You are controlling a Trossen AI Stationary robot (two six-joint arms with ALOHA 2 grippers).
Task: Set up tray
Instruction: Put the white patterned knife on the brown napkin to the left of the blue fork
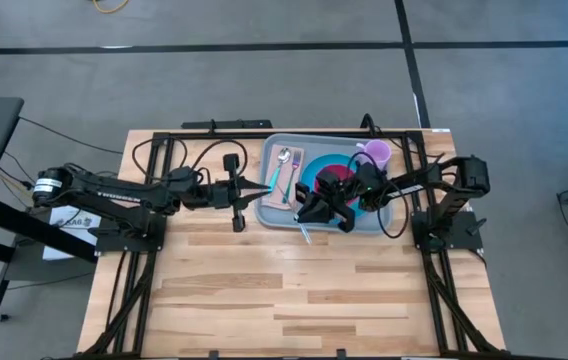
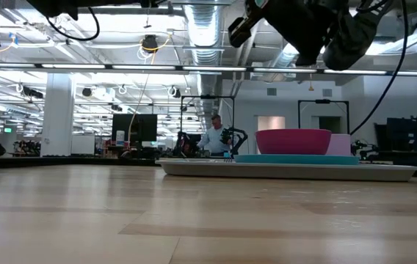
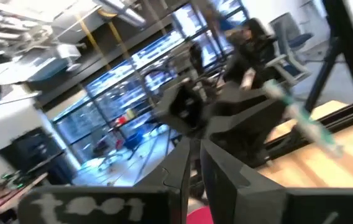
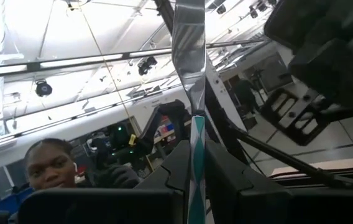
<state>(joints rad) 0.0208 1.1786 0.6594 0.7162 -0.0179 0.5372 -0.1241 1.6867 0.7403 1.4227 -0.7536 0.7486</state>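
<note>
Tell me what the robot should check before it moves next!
1. Right tool grips the utensil: ok, shut on its handle.
2. Bowl sits on the plate: ok.
3. Spoon and cup lie on the tray: ok.
4. Left tool out of the way: ok, shut and empty at the tray's left edge.
5. Free spot on the tray for the utensil: cannot tell, the right arm hides it.
</note>
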